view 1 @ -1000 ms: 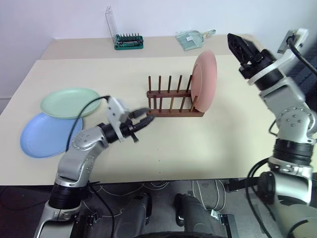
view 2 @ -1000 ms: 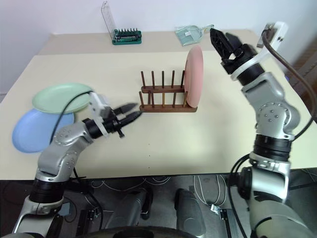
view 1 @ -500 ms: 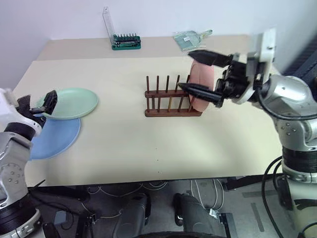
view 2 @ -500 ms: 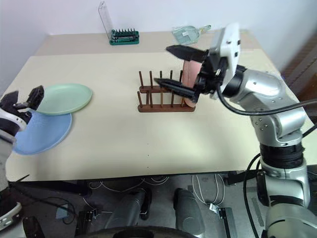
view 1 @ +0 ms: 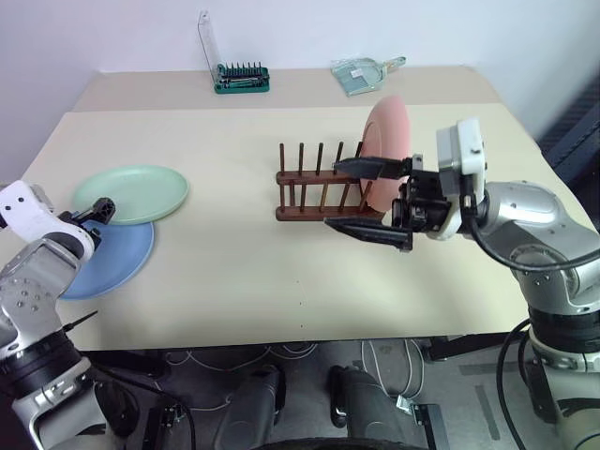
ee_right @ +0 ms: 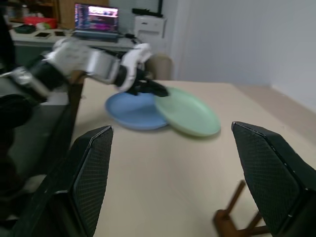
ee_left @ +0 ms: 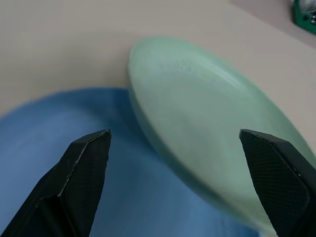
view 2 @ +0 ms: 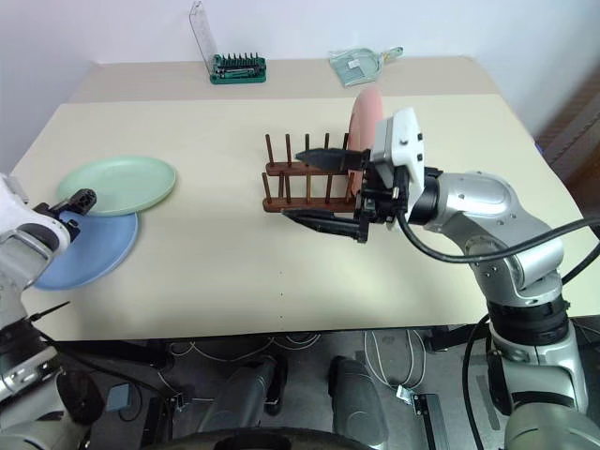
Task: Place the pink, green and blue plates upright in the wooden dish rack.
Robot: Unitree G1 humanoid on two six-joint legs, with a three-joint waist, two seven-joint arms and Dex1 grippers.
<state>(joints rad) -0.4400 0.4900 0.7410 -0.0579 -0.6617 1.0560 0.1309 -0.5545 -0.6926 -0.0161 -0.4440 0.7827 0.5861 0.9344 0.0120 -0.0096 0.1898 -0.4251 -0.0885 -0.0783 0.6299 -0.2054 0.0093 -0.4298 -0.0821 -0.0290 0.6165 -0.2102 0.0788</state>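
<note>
The pink plate [view 1: 387, 141] stands upright in the right end of the wooden dish rack [view 1: 314, 183]. The green plate [view 1: 131, 194] lies flat at the table's left, overlapping the blue plate [view 1: 112, 262] beneath it. My left gripper [view 1: 92, 211] hovers at the green plate's near left rim; its fingers [ee_left: 84, 168] are spread wide and hold nothing. My right gripper [view 1: 331, 195] is open and points left, just in front of the rack and the pink plate, with nothing in it. The right wrist view looks across the table to the green plate [ee_right: 190, 116] and the blue plate [ee_right: 133, 111].
A green bit-set case [view 1: 242, 77] and a clear scoop-like item [view 1: 366, 73] lie on the back table. Bare tabletop [view 1: 234, 272] stretches between the plates and the rack. The table's left edge runs close to the blue plate.
My left arm swung away from the rack out to the two flat plates and its gripper opened. My right arm came in from the back right to the front of the rack.
</note>
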